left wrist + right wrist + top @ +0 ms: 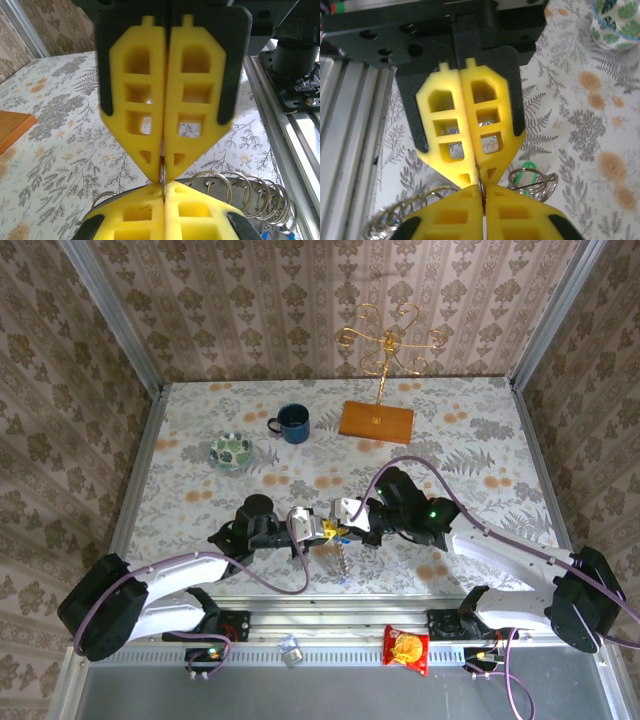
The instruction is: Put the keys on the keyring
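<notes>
**Both claws clamped on one loop of the keyring**

From above, we see the left gripper [322, 532] and the right gripper [343, 527] meeting tip to tip over the near part of the table [470, 455]. The keyring [343, 562] dangles below them as a short chain.

The wrist views tell us more. Each pair of yellow pads is pressed fully together, and a thin metal loop of the keyring is pinched edge-on between both sets of tips. In the left wrist view, the remaining coiled loops bunch to the right of that arm's own fingers. The right wrist view adds a green tag [527, 167] among the loops just beside its fingers, and more coils low on the left. We cannot tell whether a key hangs from the tag.

The overhead view gives us the far half of the table. A blue mug [293, 423], a green-patterned dish [231, 451] and a wooden base [376, 421] carrying a golden wire stand [385, 340] sit there, well apart from the grippers. The tabletop is pale with grey ferns and orange blooms. A red snack packet [407, 648] lies on the metal rail [330, 625] between the arm bases. Damask wallpaper closes three sides, with aluminium posts at the corners.
</notes>
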Controlling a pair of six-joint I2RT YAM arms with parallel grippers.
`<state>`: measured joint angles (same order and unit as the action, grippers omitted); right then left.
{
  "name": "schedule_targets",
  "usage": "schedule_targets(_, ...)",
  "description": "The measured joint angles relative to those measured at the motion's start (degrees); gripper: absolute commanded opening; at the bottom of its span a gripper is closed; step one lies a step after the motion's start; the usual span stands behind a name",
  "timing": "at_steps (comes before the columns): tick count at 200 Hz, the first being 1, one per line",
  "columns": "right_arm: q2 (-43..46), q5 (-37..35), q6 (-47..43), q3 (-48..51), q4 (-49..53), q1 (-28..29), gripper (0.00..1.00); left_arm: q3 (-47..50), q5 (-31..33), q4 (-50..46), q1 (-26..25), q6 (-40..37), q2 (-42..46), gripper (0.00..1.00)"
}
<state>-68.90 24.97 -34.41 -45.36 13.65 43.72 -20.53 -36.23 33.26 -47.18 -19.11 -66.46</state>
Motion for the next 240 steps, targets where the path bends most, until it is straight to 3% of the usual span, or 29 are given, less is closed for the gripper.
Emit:
schedule_targets(12,-0.2,0.2,-0.6,0.0,0.4,0.0,0.00,0.1,0.0,-0.2,0.0,0.0,-0.2,0.08)
schedule_targets(27,-0.3,0.1,-1.6,-0.5,1.5,0.0,0.00,0.1,0.3,-0.1,-0.1,0.0,-0.2,0.31)
schedule_targets(45,-0.3,-0.8,-3.0,-1.4,3.9,0.0,0.00,0.1,1.2,0.2,-0.1,0.2,0.0,0.36)
schedule_targets(147,-1.7,-6.8,-7.7,-7.0,13.0,1.9,0.00,0.1,3.8,-6.1,-0.1,-1.3,5.3,0.33)
schedule_targets(240,-1.4,-3.7,-5.1,-4.0,6.7,2.3,0.00,-0.2,1.5,-3.5,-0.5,-1.1,0.8,0.23)
